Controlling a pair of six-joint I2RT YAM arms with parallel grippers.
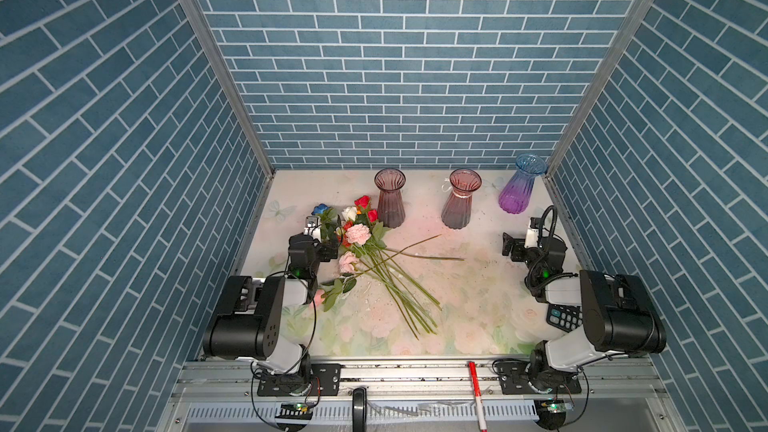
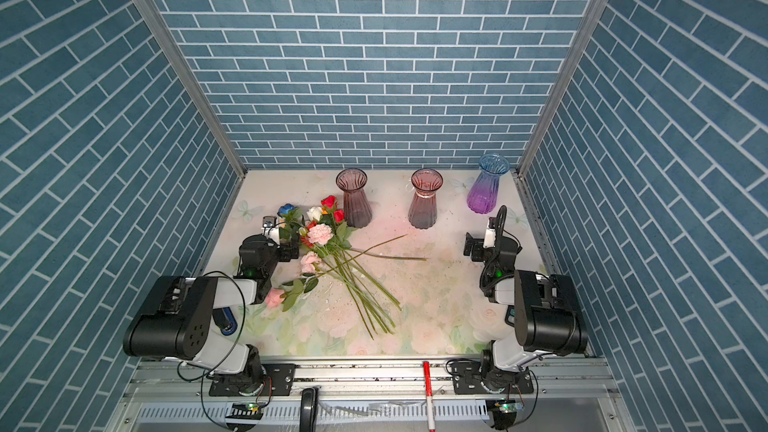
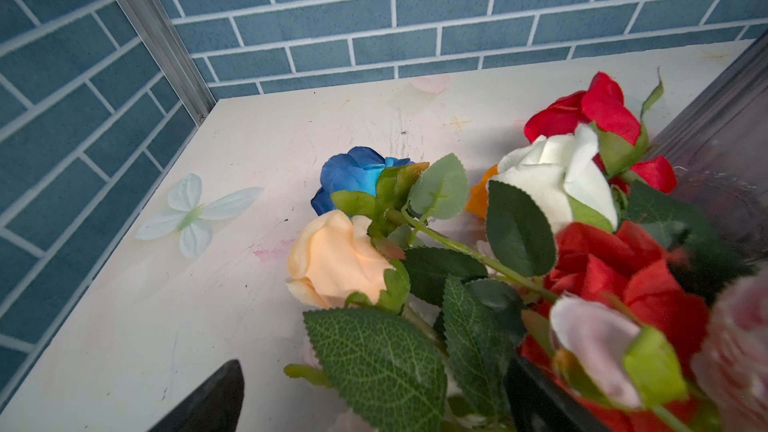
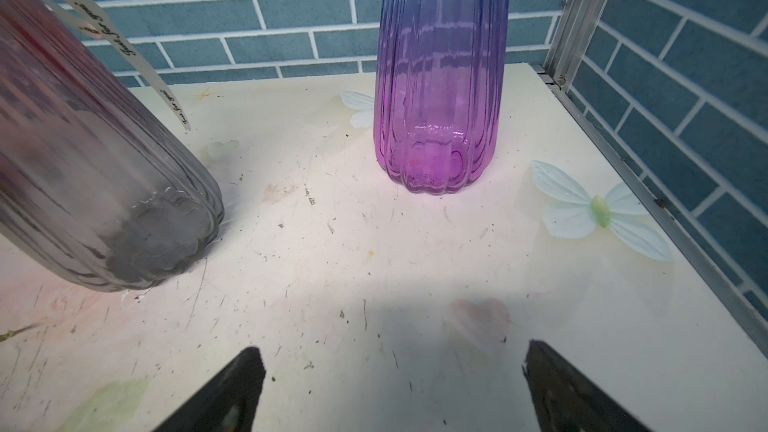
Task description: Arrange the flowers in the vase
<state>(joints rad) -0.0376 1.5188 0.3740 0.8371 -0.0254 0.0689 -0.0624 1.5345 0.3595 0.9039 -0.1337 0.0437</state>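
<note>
The flowers lie in a loose heap on the bench, none yet in a vase. Their blooms are bunched and the long green stems fan away from the left gripper, probably so single stems can be picked off. That gripper is spread wide and holds nothing; cream, blue, white and red blooms with toothed leaves lie just ahead of it, though I cannot tell whether a leaf touches a finger. The right gripper, equally spread and empty, faces the blue-to-purple vase, with the ribboned vase ahead to one side. The plum vase stands just beside the blooms.
</note>
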